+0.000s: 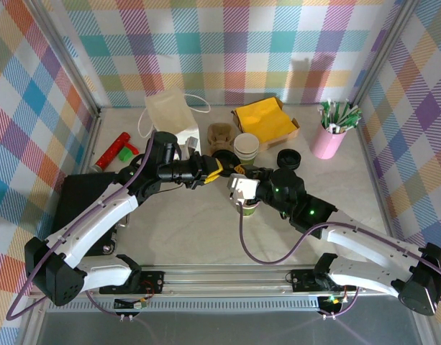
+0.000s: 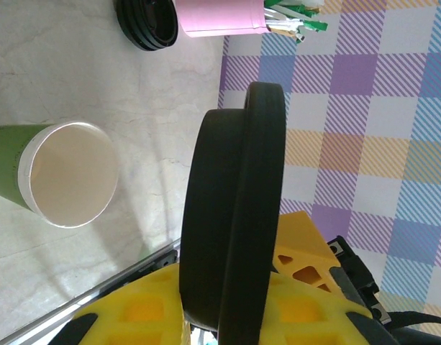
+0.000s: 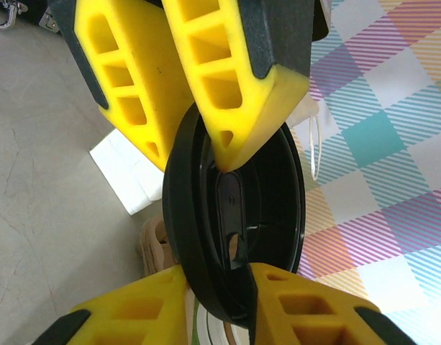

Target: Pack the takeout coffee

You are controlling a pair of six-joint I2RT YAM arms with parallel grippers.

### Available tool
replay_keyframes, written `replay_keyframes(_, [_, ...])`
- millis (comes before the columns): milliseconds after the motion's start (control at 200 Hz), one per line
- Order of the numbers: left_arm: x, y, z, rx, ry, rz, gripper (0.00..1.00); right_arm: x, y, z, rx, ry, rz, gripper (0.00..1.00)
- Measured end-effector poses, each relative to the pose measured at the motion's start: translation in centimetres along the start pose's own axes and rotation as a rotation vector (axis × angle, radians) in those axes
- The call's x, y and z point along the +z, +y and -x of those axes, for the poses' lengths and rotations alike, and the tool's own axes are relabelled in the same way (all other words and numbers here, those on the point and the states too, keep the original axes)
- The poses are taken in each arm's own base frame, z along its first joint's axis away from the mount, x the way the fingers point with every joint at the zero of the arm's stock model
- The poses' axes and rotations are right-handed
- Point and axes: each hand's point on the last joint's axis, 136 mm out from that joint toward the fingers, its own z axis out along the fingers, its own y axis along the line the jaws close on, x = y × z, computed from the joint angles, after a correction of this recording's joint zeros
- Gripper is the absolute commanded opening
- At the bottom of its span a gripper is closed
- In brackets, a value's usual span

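The right pincer (image 3: 220,298) grips the black lid (image 3: 234,208), with a yellow finger (image 3: 126,316) against each face of its lower edge. In the overhead view this pincer sits slightly toward 3 o'clock from the middle of the surface (image 1: 184,223). Just at its 6 o'clock the paper cup (image 1: 249,208) stands lidless on the surface, green band showing, partly under the wrist. The left pincer (image 1: 219,170) reaches in from 9 o'clock and is clamped on the same lid from the opposite edge. The lid therefore hangs on edge in the air, held by both and clear of the cup. Beyond them, toward 12 o'clock, stands the stack of cups (image 1: 246,146), with a stack of black lids (image 1: 288,158) near it toward 3 o'clock. A brown cardboard carrier (image 1: 221,134) lies just beside the stacked cups toward 9 o'clock. Farther back are a paper bag (image 1: 170,111) at 11 o'clock, yellow napkins (image 1: 265,118) at 12 o'clock and the pink cup (image 1: 328,140) of sticks at 2 o'clock.
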Motion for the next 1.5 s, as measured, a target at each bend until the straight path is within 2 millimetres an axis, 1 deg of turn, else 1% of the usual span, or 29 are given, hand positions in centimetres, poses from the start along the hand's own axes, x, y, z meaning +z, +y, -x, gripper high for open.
replay_keyframes(110, [0.0,-0.1,0.0,-0.009,-0.001,-0.003,0.14,0.0,0.1,-0.1,-0.007,0.005,0.003,0.14])
replay_keyframes(180, [0.0,-0.1,0.1,-0.012,-0.005,-0.006,0.17,0.1,0.0,-0.1,-0.01,0.012,0.006,0.12])
replay_keyframes(260, [-0.1,-0.1,0.2,-0.015,-0.008,-0.006,0.29,0.3,-0.1,-0.1,-0.002,0.024,0.011,0.09])
replay_keyframes(360, [-0.3,-0.3,0.3,0.0,-0.016,-0.011,0.5,0.4,-0.3,0.1,0.037,0.033,0.017,0.05])
replay_keyframes(410, [-0.5,-0.4,0.2,0.011,-0.022,-0.008,0.59,0.3,-0.7,0.4,0.064,0.034,0.017,0.04])
replay_keyframes(480, [-1.3,-0.7,0.3,0.038,-0.042,0.001,0.67,-0.1,-1.5,1.1,0.114,0.027,0.016,0.02])
replay_keyframes(535, [-2.2,-1.5,0.5,0.078,-0.072,0.001,0.7,-0.3,-1.9,1.6,0.158,0.023,0.019,0.0])
replay_keyframes(630, [-4.1,-2.8,0.8,0.145,-0.13,0.002,0.73,-1.0,-2.4,2.2,0.237,0.016,0.035,0.0])
replay_keyframes(735, [-6.2,-4.0,0.9,0.228,-0.202,0.001,0.74,-2.1,-2.3,2.4,0.343,0.022,0.065,0.0])
replay_keyframes(820, [-7.7,-4.2,1.0,0.286,-0.257,0.017,0.76,-3.0,-2.2,2.7,0.446,0.027,0.089,0.0])
replay_keyframes(880, [-8.4,-4.1,1.2,0.324,-0.29,0.029,0.8,-3.5,-2.4,2.8,0.522,0.028,0.102,0.0])
replay_keyframes(950, [-9.2,-4.0,1.5,0.36,-0.33,0.046,0.81,-4.1,-2.6,3.0,0.632,0.026,0.118,0.0])
replay_keyframes(1045, [-10.1,-3.7,1.8,0.414,-0.379,0.065,0.81,-4.7,-3.3,2.4,0.81,0.051,0.116,0.0])
replay_keyframes(1125, [-10.3,-2.9,1.8,0.443,-0.396,0.083,0.82,-5.0,-4.0,1.2,0.967,0.078,0.113,0.0])
replay_keyframes(1175, [-10.3,-2.4,1.7,0.459,-0.399,0.091,0.82,-5.3,-4.6,0.1,1.084,0.097,0.105,0.0])
replay_keyframes(1315, [-9.4,-0.9,1.8,0.484,-0.39,0.109,0.81,-6.1,-5.5,-2.1,1.368,0.113,0.105,0.0])
replay_keyframes(1415, [-8.5,0.2,1.8,0.486,-0.371,0.127,0.8,-6.3,-4.9,-3.1,1.543,0.129,0.144,0.0])
replay_keyframes(1500, [-7.6,1.1,1.8,0.477,-0.342,0.139,0.78,-6.3,-3.5,-4.4,1.697,0.172,0.185,0.0])
